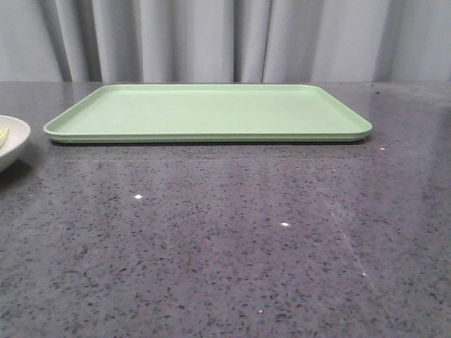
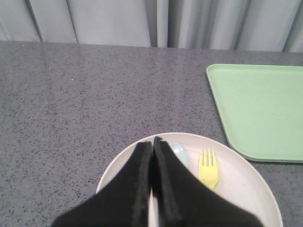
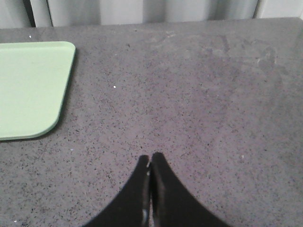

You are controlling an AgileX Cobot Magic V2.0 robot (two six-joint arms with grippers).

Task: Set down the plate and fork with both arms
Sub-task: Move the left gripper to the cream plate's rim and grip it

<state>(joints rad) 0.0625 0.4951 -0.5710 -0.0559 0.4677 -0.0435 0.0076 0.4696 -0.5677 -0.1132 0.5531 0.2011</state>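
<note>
The cream-white plate [image 1: 13,141] sits at the far left edge of the front view, cut off by the frame. In the left wrist view the plate [image 2: 246,182] lies below my left gripper [image 2: 152,142], which is shut and empty above the plate's rim. The pale-yellow fork [image 2: 208,168] lies in the plate, tines toward the curtain, beside a pale blue-grey spoon [image 2: 180,152] partly hidden by the fingers. A sliver of the fork [image 1: 3,135] shows in the front view. My right gripper [image 3: 150,158] is shut and empty over bare table, right of the tray.
A flat rectangular light-green tray [image 1: 211,113] lies at the back middle of the dark speckled table [image 1: 232,239]; it also shows in the left wrist view [image 2: 260,109] and the right wrist view [image 3: 28,90]. A grey curtain [image 1: 225,39] hangs behind the table.
</note>
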